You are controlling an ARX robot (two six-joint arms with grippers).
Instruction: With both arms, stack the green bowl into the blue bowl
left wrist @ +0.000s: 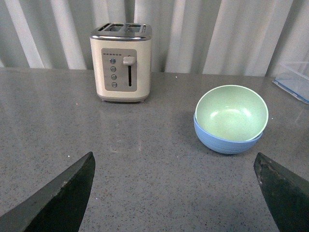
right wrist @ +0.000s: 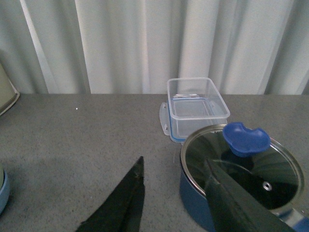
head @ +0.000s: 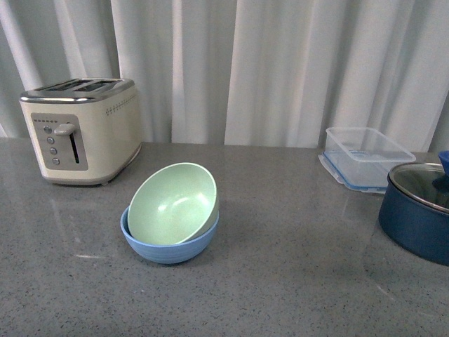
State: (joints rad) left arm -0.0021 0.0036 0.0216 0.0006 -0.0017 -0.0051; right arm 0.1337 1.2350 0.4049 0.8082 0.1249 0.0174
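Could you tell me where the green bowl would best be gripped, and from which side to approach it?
Probably the raised back rim of the green bowl, from above. It sits tilted in the blue bowl, opening facing the robot, so that edge stands clear while the low front edge lies against the blue rim.

The green bowl [head: 173, 203] sits tilted inside the blue bowl [head: 168, 246], hiding the blue one's inside and far rim. At the bench's right edge, the navy pot [head: 414, 226] runs out of the front view, its lid knob barely showing. My left gripper [left wrist: 176, 193] shows only two dark fingertips at the frame's bottom; my right gripper [right wrist: 186, 203] is likewise cut off, one finger covering part of the pot's glass lid [right wrist: 241, 166]. The toaster [right wrist: 7, 92] is a mere sliver there.
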